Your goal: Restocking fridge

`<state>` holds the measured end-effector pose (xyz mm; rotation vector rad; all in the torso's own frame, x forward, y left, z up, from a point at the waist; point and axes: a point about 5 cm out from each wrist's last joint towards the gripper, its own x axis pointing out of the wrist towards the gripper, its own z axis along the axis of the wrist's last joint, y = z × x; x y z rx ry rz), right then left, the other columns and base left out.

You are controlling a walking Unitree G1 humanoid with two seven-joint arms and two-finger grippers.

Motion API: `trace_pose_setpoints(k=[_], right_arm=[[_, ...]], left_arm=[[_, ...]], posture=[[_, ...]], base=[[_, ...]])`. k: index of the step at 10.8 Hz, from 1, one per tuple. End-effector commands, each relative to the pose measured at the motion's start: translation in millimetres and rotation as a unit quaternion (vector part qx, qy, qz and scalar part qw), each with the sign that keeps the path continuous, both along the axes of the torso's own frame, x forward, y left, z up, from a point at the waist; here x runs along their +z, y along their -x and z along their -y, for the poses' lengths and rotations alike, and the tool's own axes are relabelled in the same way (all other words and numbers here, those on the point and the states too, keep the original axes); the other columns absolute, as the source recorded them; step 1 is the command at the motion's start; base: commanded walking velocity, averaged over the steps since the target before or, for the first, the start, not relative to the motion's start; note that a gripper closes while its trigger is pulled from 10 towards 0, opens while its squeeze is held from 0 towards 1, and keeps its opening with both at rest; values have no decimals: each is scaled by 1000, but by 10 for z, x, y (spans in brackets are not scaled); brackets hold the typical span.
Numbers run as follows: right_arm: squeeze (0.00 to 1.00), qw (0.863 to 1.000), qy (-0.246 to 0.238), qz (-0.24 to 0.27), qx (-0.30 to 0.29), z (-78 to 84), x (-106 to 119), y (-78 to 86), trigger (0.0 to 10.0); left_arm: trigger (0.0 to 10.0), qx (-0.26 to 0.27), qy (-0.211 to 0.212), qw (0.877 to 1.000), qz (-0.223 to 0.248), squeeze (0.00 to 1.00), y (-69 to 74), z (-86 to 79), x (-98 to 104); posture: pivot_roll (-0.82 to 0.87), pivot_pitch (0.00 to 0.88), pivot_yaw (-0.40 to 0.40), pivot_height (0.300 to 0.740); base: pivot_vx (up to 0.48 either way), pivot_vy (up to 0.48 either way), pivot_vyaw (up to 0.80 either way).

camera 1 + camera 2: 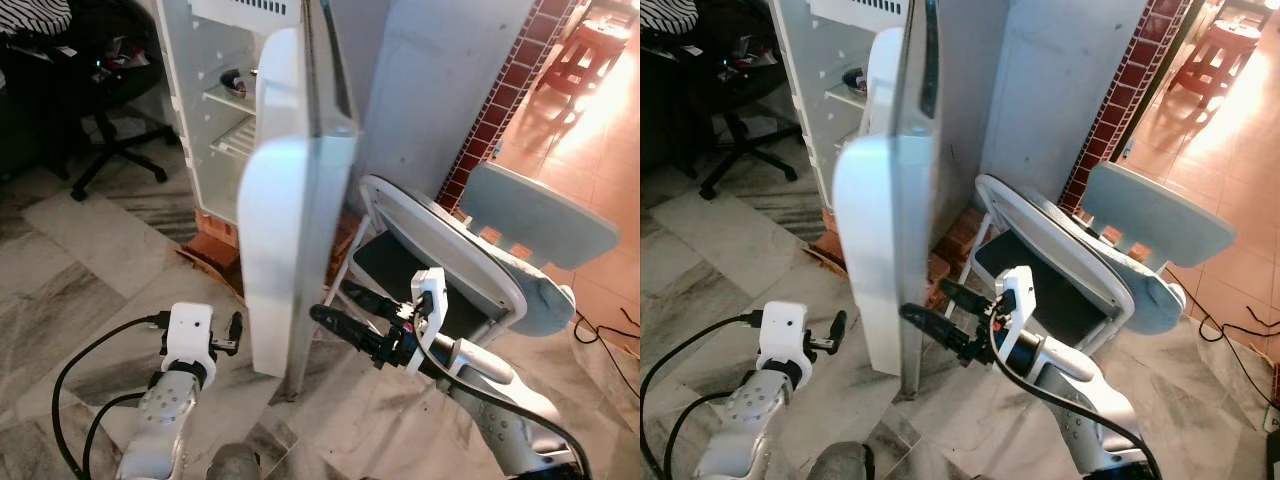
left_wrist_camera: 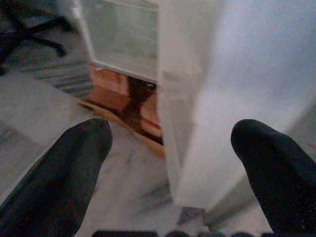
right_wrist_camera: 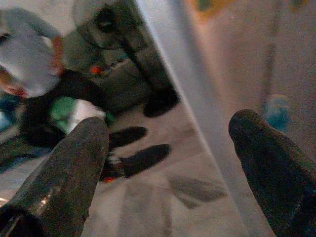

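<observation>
Both pincers gape beside fridge door (image 1: 290,250)

Your head cameras look forward and down at the open fridge door (image 1: 295,200) edge-on. Both wrist cameras sit low, looking along their black fingers (image 2: 79,168) at that same door's lower part from opposite sides.
</observation>
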<state>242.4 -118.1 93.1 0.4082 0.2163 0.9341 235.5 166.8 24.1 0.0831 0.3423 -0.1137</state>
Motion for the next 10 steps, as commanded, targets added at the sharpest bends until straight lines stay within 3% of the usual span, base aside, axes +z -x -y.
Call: trace_pose_setpoints(k=[1, 2, 4, 6, 7, 8, 9, 10], right_arm=[[0, 998, 33, 29, -51, 42, 18, -125, 10000], [0, 993, 49, 42, -102, 75, 21, -234, 10000], [0, 964, 107, 65, -233, 186, 22, -514, 10000], [0, 952, 93, 71, -283, 36, 151, -732, 10000], [0, 957, 48, 75, -277, -267, 345, -894, 10000], [0, 971, -14, 90, -223, -535, 589, -896, 10000], [0, 981, -120, 111, -102, -853, 978, -721, 10000], [0, 968, -203, 139, 49, -1043, 1328, -362, 10000]], left_arm=[[10000, -33, 2, 999, -7, 0, 23, 88, -4], [10000, -49, 6, 999, -11, 0, 38, 131, -15], [10000, -121, 21, 992, -20, 0, -10, 251, 18], [10000, -173, 45, 981, -70, 0, 137, 312, -67], [10000, -175, 65, 978, -91, 0, 197, 355, -114], [10000, -165, 56, 981, -84, 0, 170, 338, -104], [10000, -160, 45, 982, -84, 0, 158, 323, -98], [10000, -159, 48, 982, -93, 0, 161, 334, -101]], posture=[[156, 29, -66, 740], [158, 30, -66, 740], [152, 27, -62, 740], [149, 27, -59, 740], [156, 27, -61, 740], [162, 25, -65, 740], [167, 24, -69, 740], [166, 23, -75, 740]], base=[[0, 0, 0], [0, 0, 0], [0, 0, 0], [0, 0, 0], [0, 0, 0], [0, 0, 0], [0, 0, 0], [0, 0, 0]])
